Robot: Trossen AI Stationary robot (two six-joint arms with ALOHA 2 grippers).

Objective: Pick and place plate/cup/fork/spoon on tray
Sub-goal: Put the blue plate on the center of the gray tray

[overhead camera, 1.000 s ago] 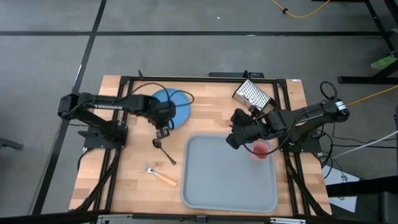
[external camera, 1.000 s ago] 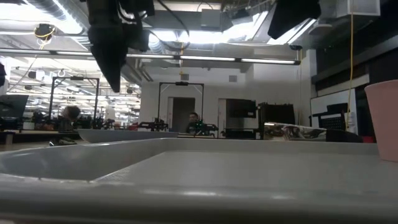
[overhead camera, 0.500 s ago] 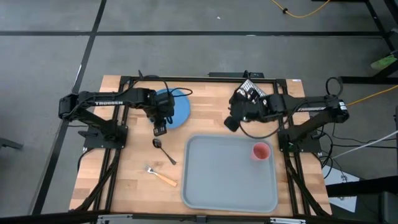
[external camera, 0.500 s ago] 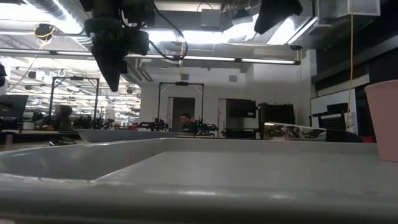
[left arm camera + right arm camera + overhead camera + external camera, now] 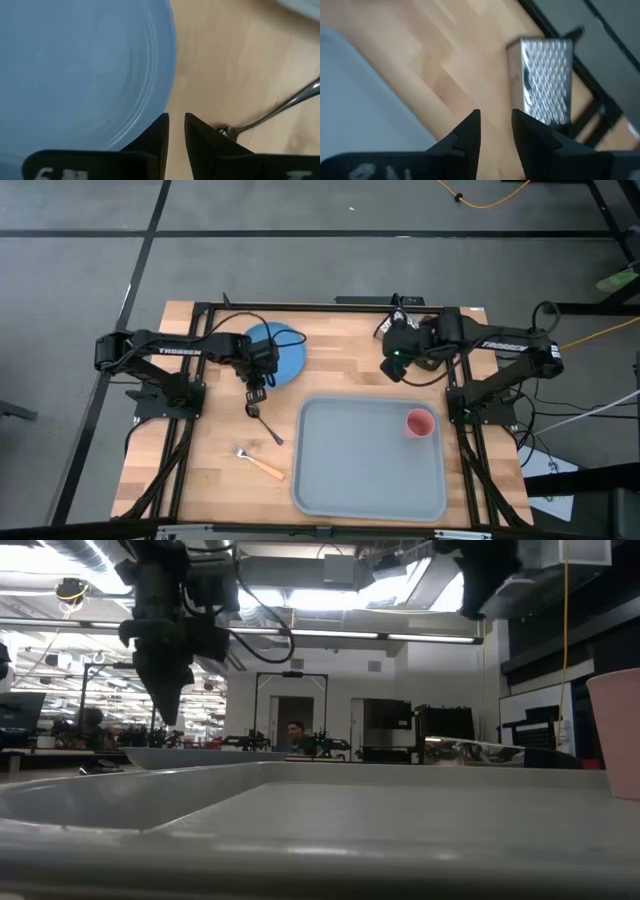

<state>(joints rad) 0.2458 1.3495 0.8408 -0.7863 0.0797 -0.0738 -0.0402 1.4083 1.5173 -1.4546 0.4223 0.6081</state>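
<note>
Left end effector [image 5: 258,391], fingers part open and empty, between plate [image 5: 285,350] rim and spoon [image 5: 264,423].

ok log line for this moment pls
cup: on tray | plate, spoon, fork: on table | left gripper: part open, empty, over spoon | right gripper: empty, near grater

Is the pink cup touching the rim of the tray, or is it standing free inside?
Apart. The high view shows the cup standing inside the tray, with a strip of bare tray floor between it and the rim on the right arm's side.
</note>
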